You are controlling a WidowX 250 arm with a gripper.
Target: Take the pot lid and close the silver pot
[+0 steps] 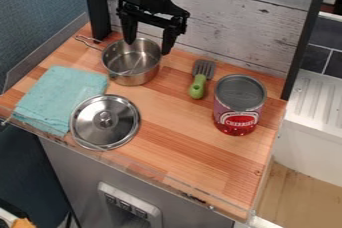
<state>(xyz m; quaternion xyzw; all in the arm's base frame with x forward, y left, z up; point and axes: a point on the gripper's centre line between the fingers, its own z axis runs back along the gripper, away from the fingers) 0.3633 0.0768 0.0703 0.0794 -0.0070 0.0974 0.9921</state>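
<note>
My gripper (148, 47) hangs at the back left of the counter, open, with its two fingers spread over the silver pot. The open silver pot (137, 77) stands upright below it, with its handle pointing to the upper left. Nothing is held between the fingers. The round silver lid (119, 129) lies knob up on the wood, nearer the front edge and to the lower left of the pot, apart from it. Its left side meets the edge of a folded cloth.
The turquoise cloth (57, 95) lies at the left. A green-handled fork-like utensil (198, 86) lies right of the pot, and a red can (238, 107) stands farther right. Behind rises a whitewashed plank wall (247, 27). The wooden counter (194, 167) ends at a front edge.
</note>
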